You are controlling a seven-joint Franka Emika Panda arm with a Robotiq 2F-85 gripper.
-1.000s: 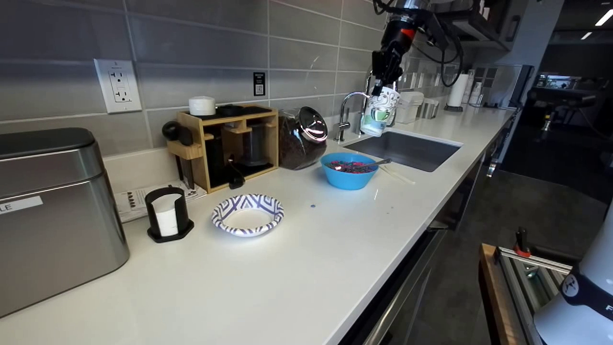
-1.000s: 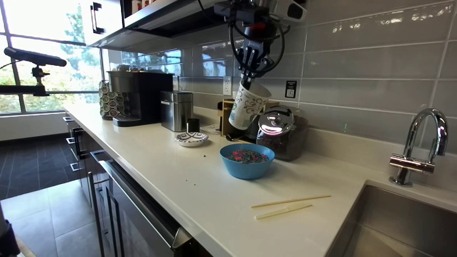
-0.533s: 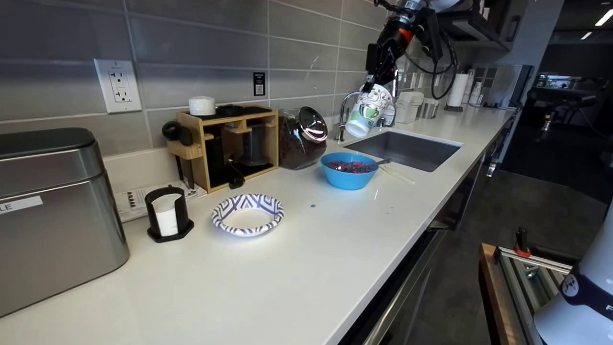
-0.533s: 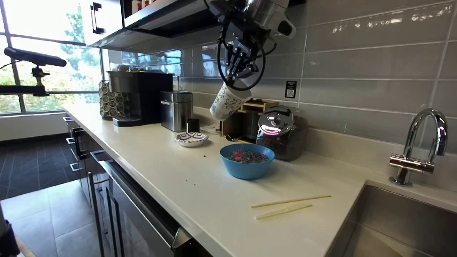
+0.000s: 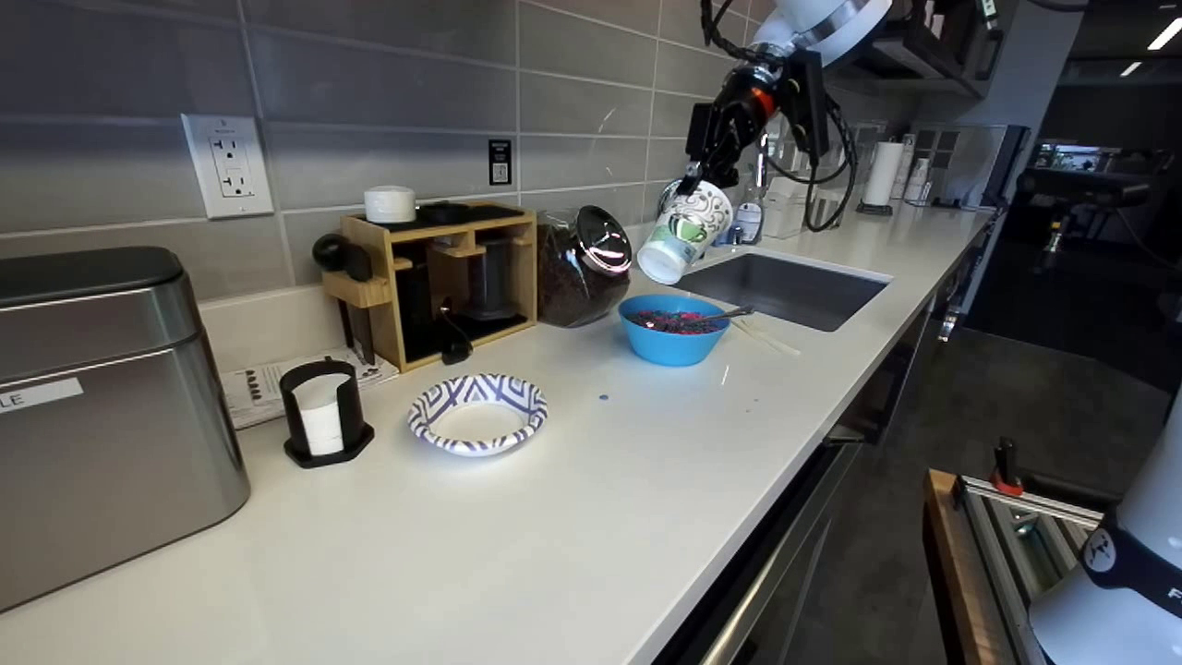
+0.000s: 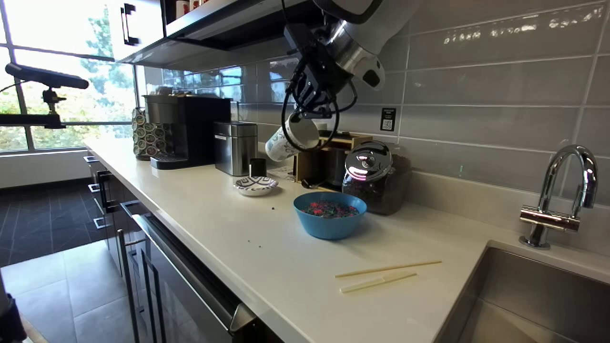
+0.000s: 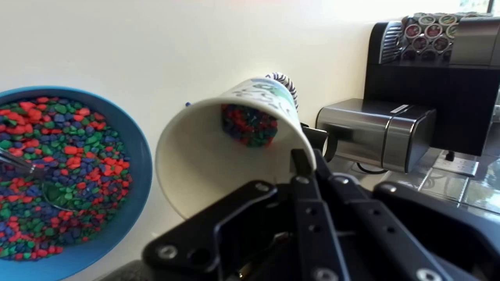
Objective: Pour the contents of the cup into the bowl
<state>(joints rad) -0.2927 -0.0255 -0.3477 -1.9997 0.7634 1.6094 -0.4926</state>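
cup (image 5: 679, 244) and gripper (image 7: 311, 160) have shifted left in both exterior views since the earlier frames, and the cup leans further: base toward lower left, mouth toward the right. position of the bowl (image 6: 330, 229) is unchanged, just right of centre in both exterior views.

gripper state: drawn tight across the cup wall at the rim, one jaw inside the mouth, one outside. nothing else is held.

cup position: in the air, higher than the bowl and apart from it. in the wrist view its mouth faces the camera near the centre of the frame, just beside the bowl at the left edge.

contents: red, green and dark blue granules (image 7: 250, 127) lie at the base of the cup; none are seen falling. similar pieces lie in the bowl, where a spoon (image 7: 23, 164) rests.

effect on task: the change reads as the tipping step, with pouring not yet begun. the mouth likely must come over the bowl and drop below the base before the load runs. caution: a hold on one side of the rim may let the cup twist as the load slides; the spoon handle could deflect falling pieces.
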